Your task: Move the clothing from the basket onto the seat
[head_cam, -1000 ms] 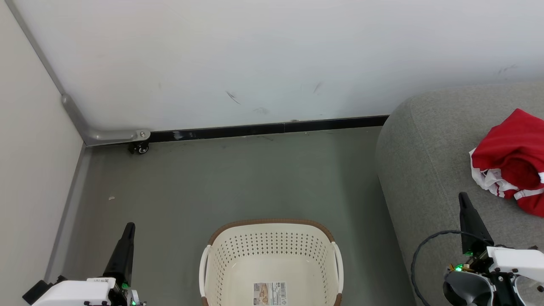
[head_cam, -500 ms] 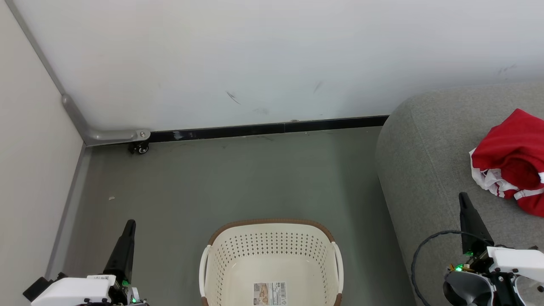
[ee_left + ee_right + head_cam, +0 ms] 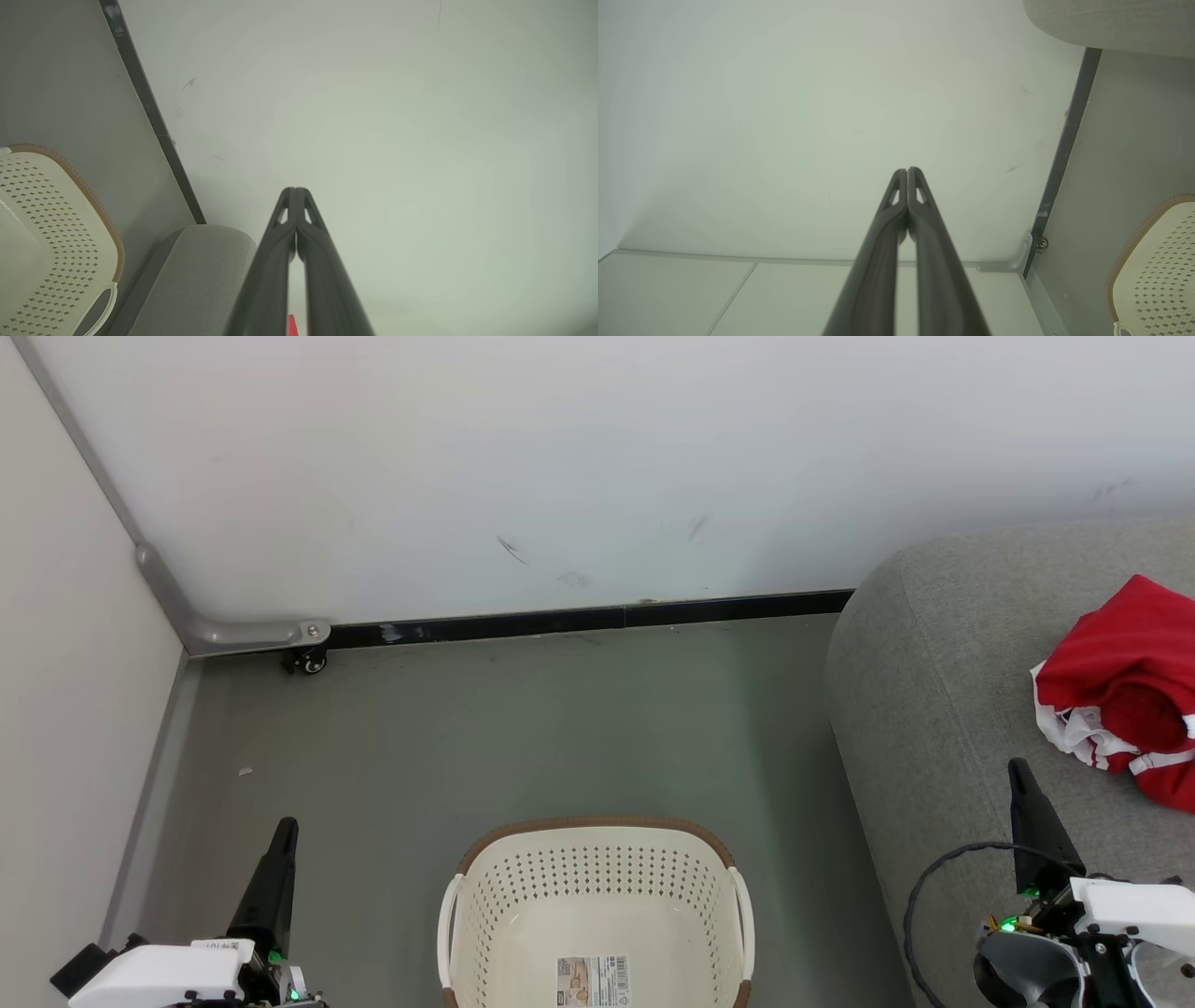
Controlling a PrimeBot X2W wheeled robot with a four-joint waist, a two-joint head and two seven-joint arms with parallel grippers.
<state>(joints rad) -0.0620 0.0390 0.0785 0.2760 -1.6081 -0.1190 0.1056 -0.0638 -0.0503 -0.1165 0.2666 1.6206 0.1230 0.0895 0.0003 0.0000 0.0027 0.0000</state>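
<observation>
The left gripper (image 3: 295,189) and the right gripper (image 3: 907,169) both have their jaws pressed together and hold nothing. The red clothing (image 3: 1125,691) lies on the grey sofa (image 3: 934,709). The basket (image 3: 597,877) stands on the grey floor (image 3: 467,737), before a white wall (image 3: 560,457).

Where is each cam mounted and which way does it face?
Head: on the head, looking forward and down at floor, basket, and sofa with red clothing on it; left gripper lower left, right gripper lower right, both shut.
Left wrist: on the left wrist, aimed along its shut fingers at the white wall; basket at left.
Right wrist: on the right wrist, aimed along its shut fingers at that wall; basket at lower right.
Shared: all three show basket, sofa and wall.
</observation>
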